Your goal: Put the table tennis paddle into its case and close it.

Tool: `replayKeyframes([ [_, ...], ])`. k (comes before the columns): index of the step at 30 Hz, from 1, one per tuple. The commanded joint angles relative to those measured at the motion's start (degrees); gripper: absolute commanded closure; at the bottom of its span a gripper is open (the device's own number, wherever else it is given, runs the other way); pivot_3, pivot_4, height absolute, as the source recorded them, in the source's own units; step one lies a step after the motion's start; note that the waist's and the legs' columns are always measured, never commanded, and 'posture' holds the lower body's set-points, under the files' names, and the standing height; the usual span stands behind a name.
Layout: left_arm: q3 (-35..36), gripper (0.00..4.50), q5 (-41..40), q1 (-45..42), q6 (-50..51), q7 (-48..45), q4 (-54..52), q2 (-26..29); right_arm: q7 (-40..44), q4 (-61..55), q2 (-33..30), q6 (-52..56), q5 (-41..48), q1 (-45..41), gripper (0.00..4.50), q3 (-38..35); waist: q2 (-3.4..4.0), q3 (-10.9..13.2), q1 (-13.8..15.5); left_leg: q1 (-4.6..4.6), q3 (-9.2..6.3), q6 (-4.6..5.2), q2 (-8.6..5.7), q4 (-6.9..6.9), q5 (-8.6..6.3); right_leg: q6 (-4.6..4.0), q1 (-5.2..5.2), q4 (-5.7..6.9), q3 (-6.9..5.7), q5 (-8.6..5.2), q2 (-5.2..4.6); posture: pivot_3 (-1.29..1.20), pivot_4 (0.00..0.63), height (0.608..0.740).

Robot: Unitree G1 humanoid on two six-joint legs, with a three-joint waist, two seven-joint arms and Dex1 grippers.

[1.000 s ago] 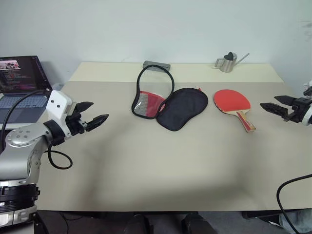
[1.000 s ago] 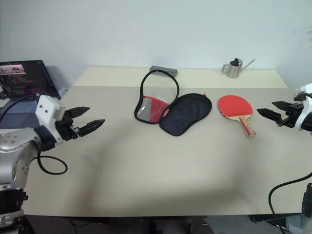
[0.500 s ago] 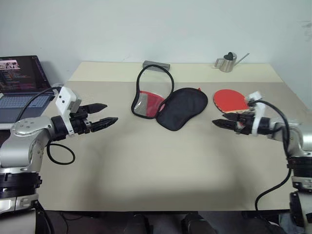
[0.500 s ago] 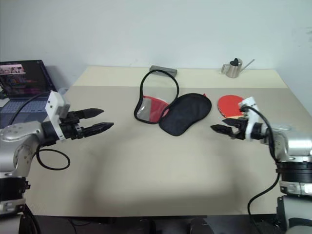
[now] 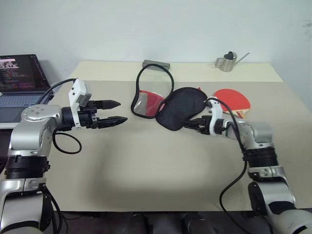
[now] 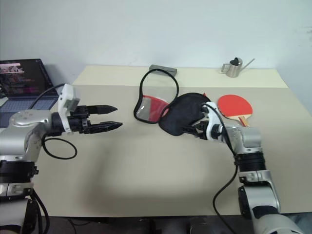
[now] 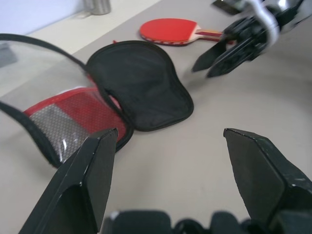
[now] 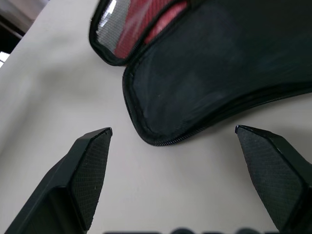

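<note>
**Paddle still outside its open case**

I see the table tennis paddle (image 5: 233, 100) lying flat at centre right of the frame, red face up. Just left of it the case (image 5: 180, 107) lies unzipped, its black flap spread out. My right gripper (image 5: 191, 123) hovers at the flap's near edge, fingers wide, holding nothing. My left gripper (image 5: 115, 111) hangs wide and empty over the surface (image 5: 146, 161) at centre left.

case (image 7: 139, 85): matt black cloth, red mesh panel
paddle (image 5: 233, 99): smooth red rubber, pale wood handle
watering can (image 5: 227, 62): shiny metal
bench (image 5: 146, 170): matt beige
</note>
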Motion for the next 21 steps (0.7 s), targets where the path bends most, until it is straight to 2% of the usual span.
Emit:
replayKeyframes([
  [1,-0.3,0.7,0.9,-1.9,-1.8,-1.3,0.0,0.2,-3.4,5.6,1.9,-5.5,-2.0,-3.8,0.05,-1.4,0.0,0.0,-0.1,0.0,0.01,0.0,0.0,0.01,0.0,0.0,-0.01,0.02,0.01,0.0,0.0,0.0,0.15,0.74],
  [6,-0.8,0.7,1.6,-2.5,-2.4,-1.6,0.8,-0.2,-5.6,13.7,4.3,-10.6,-3.2,-7.7,0.05,-2.4,0.0,0.0,-0.1,0.0,0.0,0.0,0.01,-0.01,0.0,0.0,-0.04,0.04,0.01,0.0,0.01,0.0,0.15,0.74],
  [13,-1.0,0.7,2.5,-2.7,-3.3,-1.7,1.5,-0.4,-5.8,19.2,5.7,-14.4,-4.4,-10.9,0.05,-2.3,0.0,0.0,-0.2,0.0,0.0,0.0,0.02,-0.01,0.0,0.0,-0.05,0.04,0.01,0.0,0.01,0.0,0.15,0.74],
  [16,-0.8,0.7,2.6,-2.0,-3.4,-1.7,1.0,-0.3,-5.7,19.7,5.2,-14.3,-5.0,-11.1,0.58,-2.2,0.0,0.0,-0.2,-0.01,0.0,0.0,0.01,-0.01,0.0,0.0,-0.05,0.04,0.01,0.0,0.0,0.0,0.15,0.74],
  [21,-0.4,0.7,2.3,0.9,-2.8,-2.0,-2.0,0.6,-4.9,16.3,4.0,-10.8,-4.7,-9.8,2.26,-1.4,0.0,0.0,-0.2,-0.01,0.0,0.0,0.03,-0.02,0.0,0.0,-0.06,0.06,0.03,0.0,0.01,0.0,0.15,0.74],
])
